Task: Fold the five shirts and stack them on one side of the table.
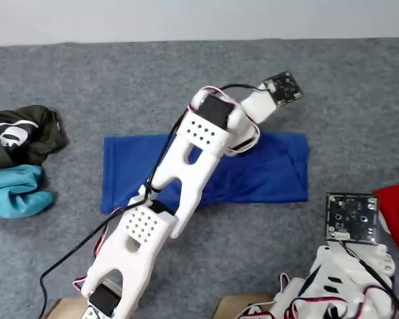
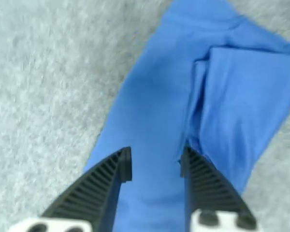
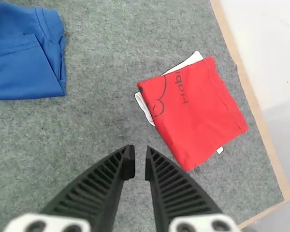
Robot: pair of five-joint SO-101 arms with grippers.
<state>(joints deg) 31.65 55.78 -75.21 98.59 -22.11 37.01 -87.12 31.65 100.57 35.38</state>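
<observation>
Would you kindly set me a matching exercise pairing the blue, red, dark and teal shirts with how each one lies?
Things: 1 blue shirt; 2 red shirt; 3 dark shirt; 4 teal shirt.
States: A folded, atop a white cloth; B crumpled, white print; C flat beneath the left gripper; D crumpled, plain.
Pairs: 1-C; 2-A; 3-B; 4-D.

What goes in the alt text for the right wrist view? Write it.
A folded red shirt lies on a white shirt on the grey mat, near its edge. The right tool hangs above bare mat beside them, narrowly open; a blue shirt lies farther off.
</observation>
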